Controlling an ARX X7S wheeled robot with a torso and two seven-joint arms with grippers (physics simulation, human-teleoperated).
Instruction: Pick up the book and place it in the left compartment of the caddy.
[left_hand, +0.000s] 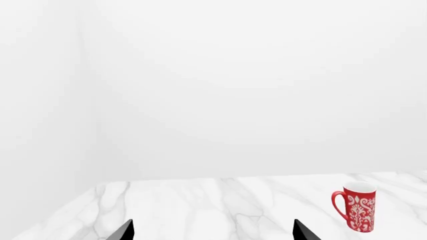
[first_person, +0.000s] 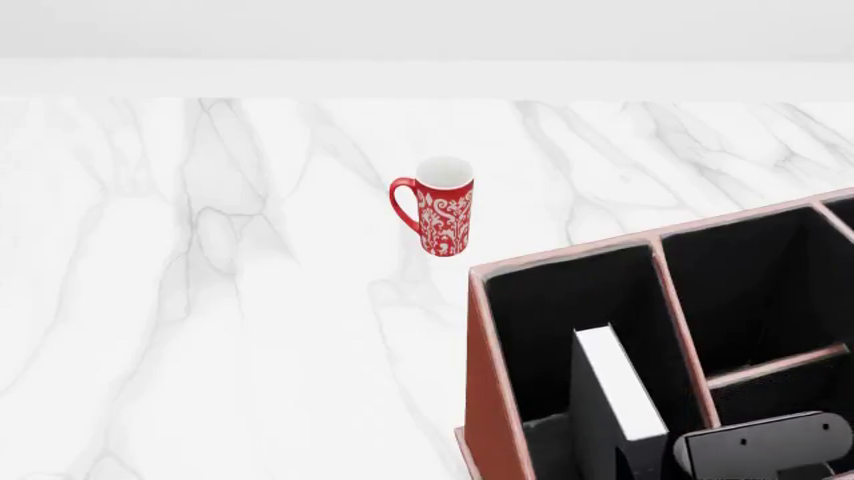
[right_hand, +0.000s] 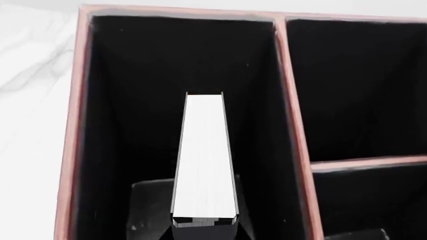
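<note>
Left wrist: left gripper (left_hand: 213, 232) tips spread wide, empty, over marble table (left_hand: 200, 205) near red patterned mug (left_hand: 357, 208).

Head: book (first_person: 618, 385) upright inside caddy (first_person: 491, 400) left compartment (first_person: 567, 320).

Right wrist: right gripper (right_hand: 204, 231) apparently clamped on book's near end; jaws barely visible. Rigid, likely hefty hardcover; pinch across covers.

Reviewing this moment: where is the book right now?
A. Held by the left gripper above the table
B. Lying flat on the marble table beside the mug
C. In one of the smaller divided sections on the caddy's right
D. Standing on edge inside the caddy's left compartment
D: the book stands page edge up between the black walls of the left compartment of the caddy.
</note>
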